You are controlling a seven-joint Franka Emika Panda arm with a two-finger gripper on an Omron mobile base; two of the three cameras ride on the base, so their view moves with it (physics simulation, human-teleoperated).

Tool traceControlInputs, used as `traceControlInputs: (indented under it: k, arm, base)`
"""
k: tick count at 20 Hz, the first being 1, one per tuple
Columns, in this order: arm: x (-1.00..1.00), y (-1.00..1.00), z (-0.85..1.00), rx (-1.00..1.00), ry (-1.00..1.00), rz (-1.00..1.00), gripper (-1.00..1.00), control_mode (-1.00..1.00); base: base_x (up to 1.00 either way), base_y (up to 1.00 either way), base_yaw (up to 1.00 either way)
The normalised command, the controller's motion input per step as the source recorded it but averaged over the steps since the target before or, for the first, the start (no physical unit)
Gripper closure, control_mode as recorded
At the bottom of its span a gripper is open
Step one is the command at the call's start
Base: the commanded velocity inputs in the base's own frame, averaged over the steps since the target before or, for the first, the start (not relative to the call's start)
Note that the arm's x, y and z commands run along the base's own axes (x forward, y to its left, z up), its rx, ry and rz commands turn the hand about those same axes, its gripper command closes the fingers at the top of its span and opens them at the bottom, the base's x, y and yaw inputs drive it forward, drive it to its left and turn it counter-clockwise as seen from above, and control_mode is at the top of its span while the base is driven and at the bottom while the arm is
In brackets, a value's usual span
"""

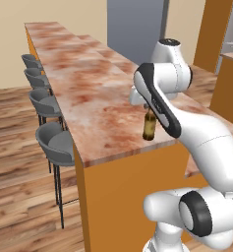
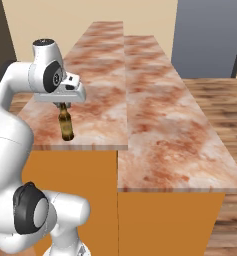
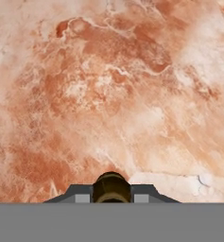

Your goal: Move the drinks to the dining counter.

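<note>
The gripper (image 2: 63, 104) is closed on the neck of the small brown beer bottle (image 2: 66, 125), which hangs upright under it, above the near end of the dining counter (image 1: 88, 103). In the right base view the bottom of the bottle seems to touch the marble top or to be just above it; I cannot tell which. The step in hand looks like the setting down of this first drink. To do it well, I think the arm should lower the bottle straight, keep it upright, and open the fingers only when the base rests flat on the top. The bottle is close to the near edge of the counter and not far from the near corner, on the side away from the stools (image 1: 56, 142), so a place a little more toward the middle would be safer against tipping off. In the hand view the round bottle top (image 3: 111, 187) sits exactly between the 2 finger tips, directly under the hand, with the marble below.
</note>
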Motion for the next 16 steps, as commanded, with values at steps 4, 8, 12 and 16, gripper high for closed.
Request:
traceControlInputs:
  k: [4, 8, 12, 16]
  arm:
    - [0.13, 0.10, -0.14, 0.00, 0.00, 0.00, 1.00, -1.00]
    - [-0.01, 0.11, -0.34, 0.00, 0.00, 0.00, -1.00, -1.00]
    - [0.00, -0.01, -0.03, 0.00, -0.04, 0.00, -1.00, -1.00]
    - [0.00, -0.01, 0.00, 0.00, -0.02, 0.00, -1.00, -1.00]
  base:
    - [0.00, 0.00, 0.00]
    - [0.00, 0.00, 0.00]
    - [0.00, 0.00, 0.00]
    - [0.00, 0.00, 0.00]
